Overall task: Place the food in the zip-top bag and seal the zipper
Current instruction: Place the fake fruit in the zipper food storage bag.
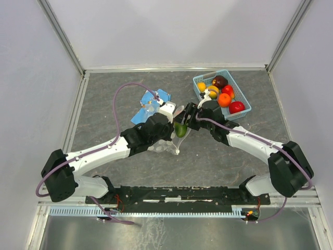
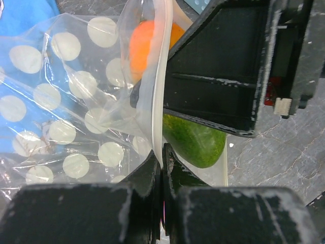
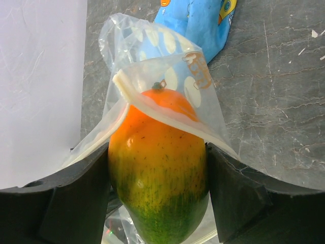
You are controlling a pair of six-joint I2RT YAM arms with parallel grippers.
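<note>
The green-orange fruit [image 3: 157,152] is clamped in the right end effector [image 3: 158,203], its orange tip just inside the zip-top bag [image 3: 170,76] held up over the desk [image 3: 274,101]. The zipper [image 2: 154,101] edge is pinched tightly by the left end effector [image 2: 161,155]. If the floppy rim is snagged by the fruit, it could be dragged loose and the mouth would collapse.

Both arms are reached inward; the left claw [image 2: 161,158] is pinched on the zipper [image 2: 155,101], the right claw [image 3: 157,193] clamped around a fruit [image 3: 155,147].
</note>
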